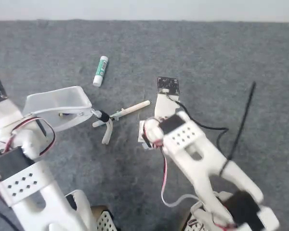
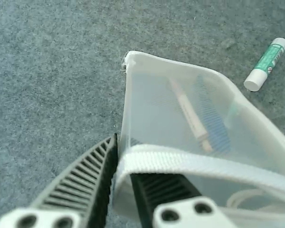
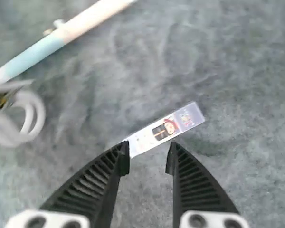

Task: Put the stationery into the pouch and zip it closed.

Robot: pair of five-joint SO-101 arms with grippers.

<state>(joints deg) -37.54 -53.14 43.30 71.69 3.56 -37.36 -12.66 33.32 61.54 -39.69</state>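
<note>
My left gripper (image 2: pixel 124 164) is shut on the white rim band of the translucent mesh pouch (image 2: pixel 180 118), which it holds tilted just off the carpet (image 1: pixel 58 107). Inside the pouch lie a cream pen (image 2: pixel 190 116) and a blue item (image 2: pixel 213 121). The pouch's white strap loop (image 1: pixel 106 131) trails toward the middle. My right gripper (image 3: pixel 147 151) is open and low over a small flat white printed tag (image 3: pixel 166 127), whose near end appears beside one fingertip (image 3: pixel 124 148) in my wrist view. A cream and pale-blue pen (image 1: pixel 131 110) lies between pouch and right arm. A green-and-white glue stick (image 1: pixel 100 71) lies farther back.
Grey carpet (image 1: pixel 221 57) covers the whole work area, with open room at the back and right. A black cable (image 1: pixel 241 130) runs along the right arm. The pen (image 3: pixel 61 34) and strap loop (image 3: pixel 19 114) sit just beyond the tag.
</note>
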